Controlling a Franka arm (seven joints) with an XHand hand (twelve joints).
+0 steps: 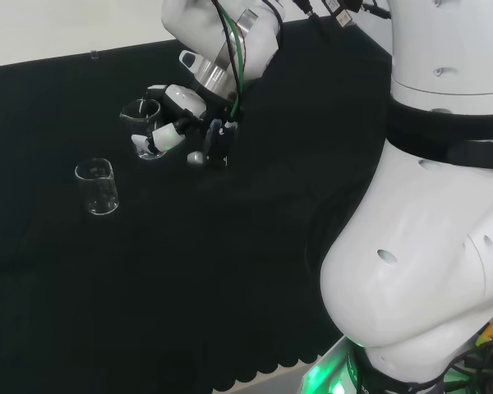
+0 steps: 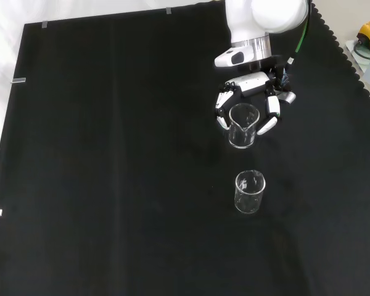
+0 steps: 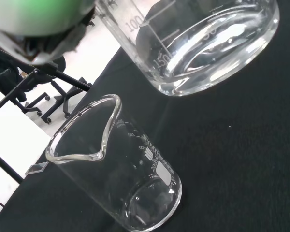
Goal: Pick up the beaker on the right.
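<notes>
Clear glass, two beakers, one on the black-clothed tabletop (image 2: 111, 185), one held in the air above it, both upright with long axis vertical and mouth up. In the front view, one beaker (image 2: 243, 125) higher in frame, set between the fingers (image 2: 268, 123) of the hand (image 2: 251, 83); second beaker (image 2: 250, 192) just below it, apart, free of any touch. In the head view, held beaker (image 1: 145, 127) to the right, nearest the white arm link (image 1: 427, 246); other beaker (image 1: 97, 186) to its left and nearer. Fingers curled round the beaker from both sides, grasping it at the wall. In the wrist view, spout of the free beaker (image 3: 117, 169) facing the camera, grasped beaker's base (image 3: 203, 43) close and large.
</notes>
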